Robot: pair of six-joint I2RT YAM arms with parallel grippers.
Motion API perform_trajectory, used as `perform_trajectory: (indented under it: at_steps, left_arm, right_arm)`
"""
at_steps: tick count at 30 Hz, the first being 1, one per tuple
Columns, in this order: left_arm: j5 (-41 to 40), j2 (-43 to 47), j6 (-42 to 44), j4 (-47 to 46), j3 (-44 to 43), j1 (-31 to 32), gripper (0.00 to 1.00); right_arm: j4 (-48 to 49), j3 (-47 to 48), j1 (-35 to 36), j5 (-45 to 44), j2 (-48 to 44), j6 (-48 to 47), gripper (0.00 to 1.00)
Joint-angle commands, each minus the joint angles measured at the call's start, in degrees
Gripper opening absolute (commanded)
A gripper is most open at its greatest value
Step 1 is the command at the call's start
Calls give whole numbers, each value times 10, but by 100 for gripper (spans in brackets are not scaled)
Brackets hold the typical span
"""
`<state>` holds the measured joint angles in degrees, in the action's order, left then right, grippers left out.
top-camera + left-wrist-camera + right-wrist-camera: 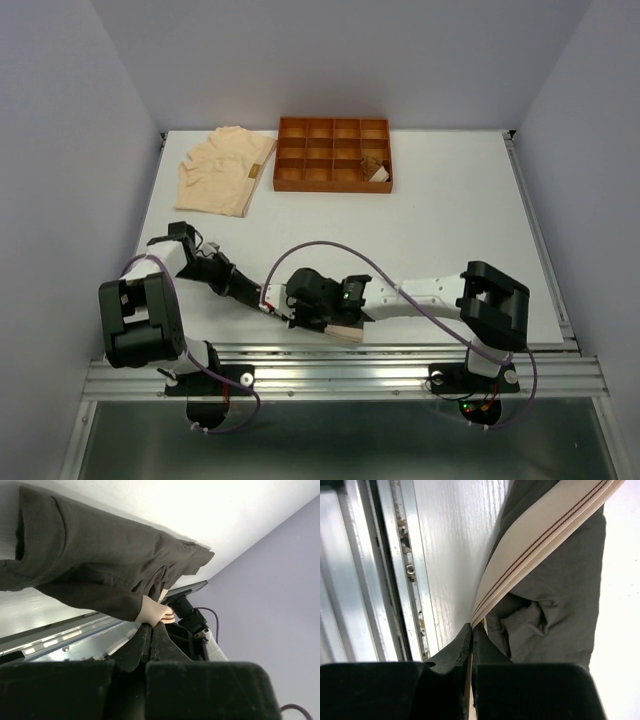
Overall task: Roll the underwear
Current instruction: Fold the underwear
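The dark grey underwear [100, 565] is held at the near edge of the table [450, 220], about midway between left and right, just beside the aluminium rail [395, 580]. Both arms are brought together there. The left gripper [151, 630] is seen pressed together on a cream fold of the garment, with the bunched grey fabric hanging just beyond its tips. The right gripper [471, 632] is likewise pinched shut on the cream waistband [540, 535], which is marked with thin rust stripes and drawn taut away from the claw.

The peach underwear [222, 170] is laid flat at the far left of the table. The orange-brown tray [334, 186] is placed at the far centre, and the rust-brown underwear [375, 167] is tucked into a compartment at its right end.
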<state>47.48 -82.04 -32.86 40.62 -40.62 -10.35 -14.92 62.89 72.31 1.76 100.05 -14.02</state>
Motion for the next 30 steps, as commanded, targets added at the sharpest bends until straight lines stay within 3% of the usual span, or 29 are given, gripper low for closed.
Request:
perform_trajectory:
  at_steps: [1, 5, 6, 30]
  left_arm:
    - [-16, 3, 30, 10, -36, -5, 0]
    - [-18, -9, 42, 7, -30, -5, 0]
    - [-19, -19, 46, 2, -24, -5, 0]
    - [-46, -50, 39, -49, -55, -12, 0]
  right_arm:
    - [-111, 63, -50, 162, -4, -22, 1]
    - [-206, 147, -96, 248, 74, -42, 1]
    - [-270, 216, -114, 294, 131, -83, 1]
    - [-503, 497, -199, 401, 302, -316, 1]
